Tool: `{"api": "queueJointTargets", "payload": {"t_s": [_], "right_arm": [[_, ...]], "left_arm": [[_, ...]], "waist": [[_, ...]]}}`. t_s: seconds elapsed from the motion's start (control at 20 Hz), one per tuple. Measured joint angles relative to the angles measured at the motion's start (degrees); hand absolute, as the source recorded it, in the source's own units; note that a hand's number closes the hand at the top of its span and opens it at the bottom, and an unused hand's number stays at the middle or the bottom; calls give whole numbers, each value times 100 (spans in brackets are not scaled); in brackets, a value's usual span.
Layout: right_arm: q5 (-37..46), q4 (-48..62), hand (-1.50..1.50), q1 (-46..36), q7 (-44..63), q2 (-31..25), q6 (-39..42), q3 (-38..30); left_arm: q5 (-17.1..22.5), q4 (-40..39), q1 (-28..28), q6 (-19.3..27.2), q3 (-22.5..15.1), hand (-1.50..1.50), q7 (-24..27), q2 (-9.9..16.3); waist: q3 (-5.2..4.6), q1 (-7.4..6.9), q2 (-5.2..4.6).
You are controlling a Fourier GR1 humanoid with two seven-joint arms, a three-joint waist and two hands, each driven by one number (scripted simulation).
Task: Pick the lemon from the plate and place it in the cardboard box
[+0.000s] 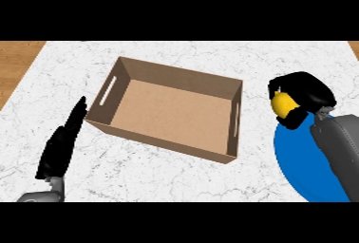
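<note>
Lemon: the small yellow lemon (282,105) sits inside the curled black fingers of the right hand, over the upper left edge of the plate; only part of its yellow skin shows between the fingers and thumb.

Right hand: the black right hand (306,93) is wrapped round the lemon, fingers arching over its top and the thumb below it (the grey forearm runs down to the lower right corner of the view and covers part of the plate).

Plate: the round blue plate (294,161) lies on the counter at the right, just beside the box's right wall but apart from it; its right side is hidden by the forearm.

Box: the brown open-topped cardboard box (168,109) stands in the middle of the counter, turned at an angle, with a slot handle cut in its left wall and another in its right wall; its floor is bare cardboard.

Left hand: the black left hand (61,142) rests at the left of the view, fingers straight and together, their tips close to the box's left corner; it holds nothing.

Counter: the white marble counter top (182,180) carries the box and plate, with wood surface (17,61) showing beyond its left edge.
</note>
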State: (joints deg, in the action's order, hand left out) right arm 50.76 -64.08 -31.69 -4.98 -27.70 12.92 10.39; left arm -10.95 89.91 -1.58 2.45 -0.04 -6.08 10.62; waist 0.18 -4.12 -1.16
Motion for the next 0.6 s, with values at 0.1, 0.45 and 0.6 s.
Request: {"api": "queueJointTargets", "payload": {"t_s": [0.1, 0.45, 0.6], "right_arm": [[36, 251, 150, -274, -674, -106, -170, 72], [-379, 1435, 150, -1243, -2466, -64, -423, -297], [-968, 1528, 150, -1513, -3018, 92, -54, -618]], "left_arm": [[-1, -71, -10, -5, 16, 0, 74, 6], [18, -147, -23, 7, 148, 0, 74, 46], [10, -133, 10, 12, 169, 0, 52, 60]], "waist": [[-1, 10, -4], [-8, 145, 40], [-9, 200, 66]]}}
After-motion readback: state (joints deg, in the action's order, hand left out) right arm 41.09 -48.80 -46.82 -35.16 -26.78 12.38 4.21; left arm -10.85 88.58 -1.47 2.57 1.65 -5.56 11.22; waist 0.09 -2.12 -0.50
